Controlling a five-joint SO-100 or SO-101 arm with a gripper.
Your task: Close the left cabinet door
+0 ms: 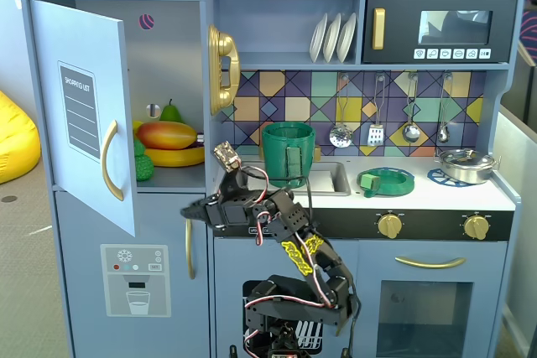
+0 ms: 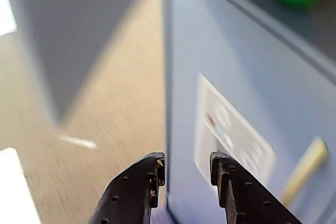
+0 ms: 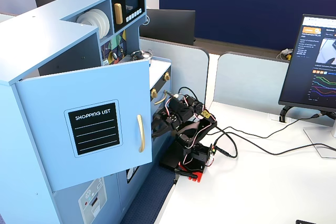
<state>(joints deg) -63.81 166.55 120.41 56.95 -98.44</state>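
Observation:
The left cabinet door (image 1: 84, 115), light blue with a black "SHOPPING LIST" panel and a curved gold handle (image 1: 112, 159), stands swung open. It also shows in a fixed view (image 3: 94, 129) and, blurred, at the top left of the wrist view (image 2: 68, 35). My gripper (image 1: 188, 210) is shut and empty. It points left in front of the lower cabinet, just right of the open door's free edge and level with its lower part. I see no contact. In the wrist view my gripper (image 2: 186, 166) frames the lower cabinet's left edge. In a fixed view my gripper (image 3: 156, 129) sits just past the door's edge.
The lower blue door with the dispenser graphic (image 1: 134, 278) is shut below. Toy fruit (image 1: 168, 136) lies in the open compartment. A gold phone (image 1: 222, 69) and a green pot (image 1: 288, 153) are at my right. A monitor (image 3: 315, 66) and cables (image 3: 252, 142) are on the white desk.

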